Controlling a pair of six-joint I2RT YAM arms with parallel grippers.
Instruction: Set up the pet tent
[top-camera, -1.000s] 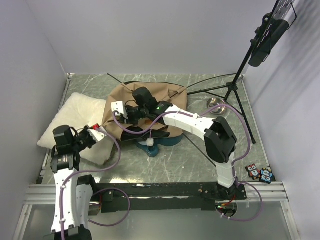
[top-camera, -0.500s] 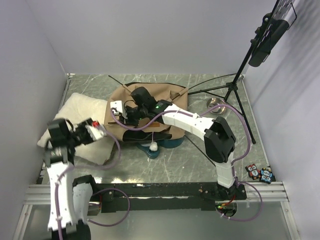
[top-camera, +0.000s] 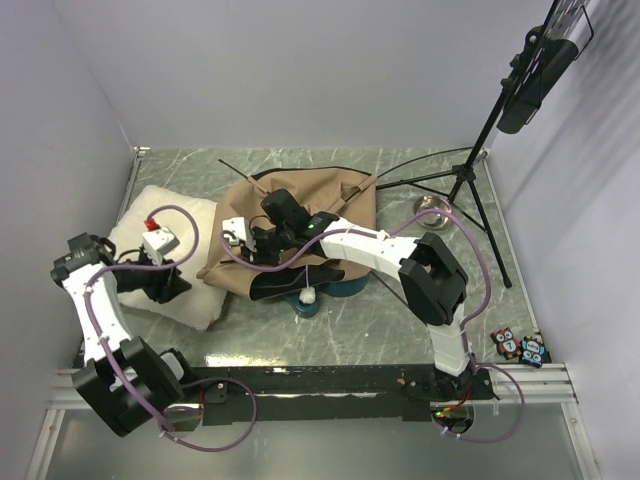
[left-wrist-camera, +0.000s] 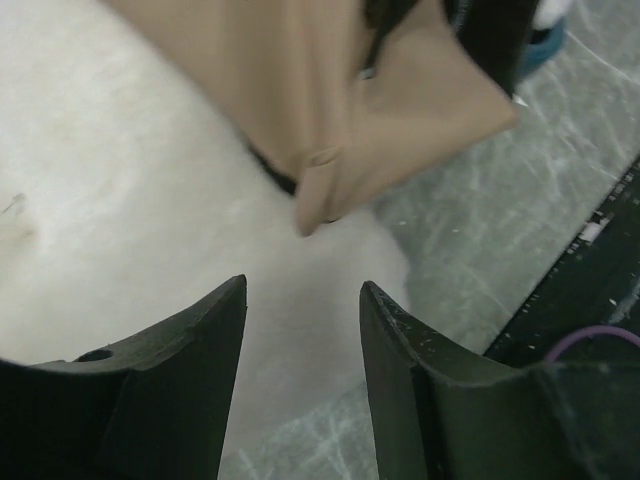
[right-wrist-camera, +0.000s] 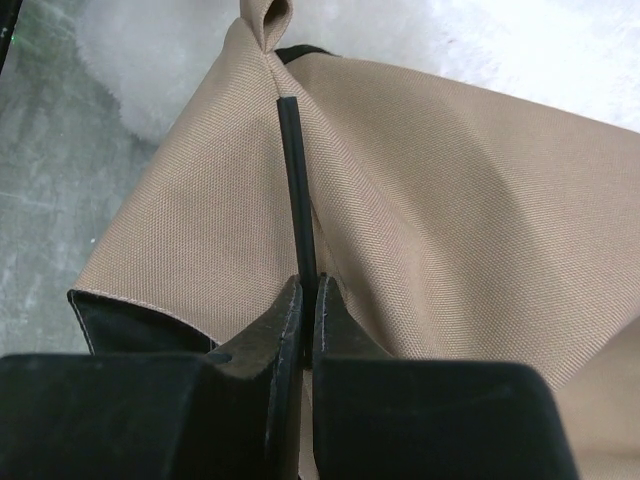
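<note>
top: pet tent (top-camera: 305, 210) slumped mid-table, one corner on pillow (top-camera: 130, 240) | left wrist: left gripper (left-wrist-camera: 300, 300) spread, empty, near that corner | right wrist: right gripper (right-wrist-camera: 308, 292) pinching thin pole (right-wrist-camera: 296, 180); fabric looks limp and light, so hold the springy pole

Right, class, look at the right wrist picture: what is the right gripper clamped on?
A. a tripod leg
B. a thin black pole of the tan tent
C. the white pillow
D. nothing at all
B: the right gripper has its jaws shut on the thin black pole that runs up the fabric of the tan tent.
</note>
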